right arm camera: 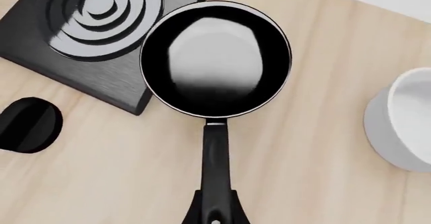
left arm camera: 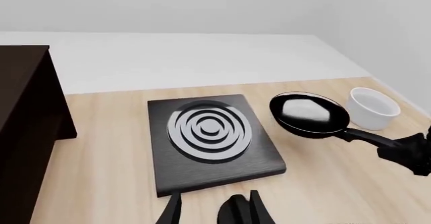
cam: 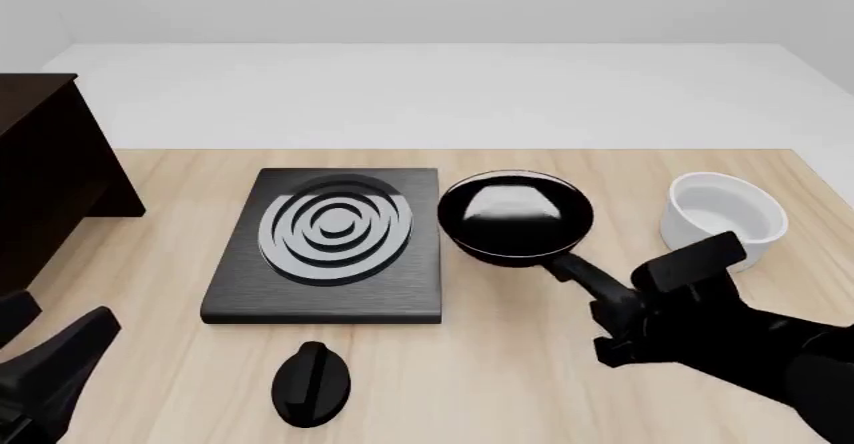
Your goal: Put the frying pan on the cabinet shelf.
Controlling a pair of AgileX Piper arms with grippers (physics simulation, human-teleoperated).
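While clamped by the right tool (cam: 617,309) at its long handle, round glossy black frying pan (cam: 515,216) beside ringed square hob (cam: 330,244) on pale wood worktop (cam: 507,364); left tool (left arm camera: 209,211) parted, empty.

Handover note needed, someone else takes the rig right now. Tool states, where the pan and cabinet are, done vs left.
Right tool: shut on the frying pan, gripping the far end of its handle.
Left tool: open, holding nothing, low at the near left of the table, in front of the hob.
Frying pan: between the hob and the white bowl; whether it has left the table cannot be told.
Cabinet: at the far left edge, well away from the pan; its shelf is not clearly in view.
Done: grasp on the handle.
Left: lift, carry left past the hob, set the pan on the cabinet shelf, release.
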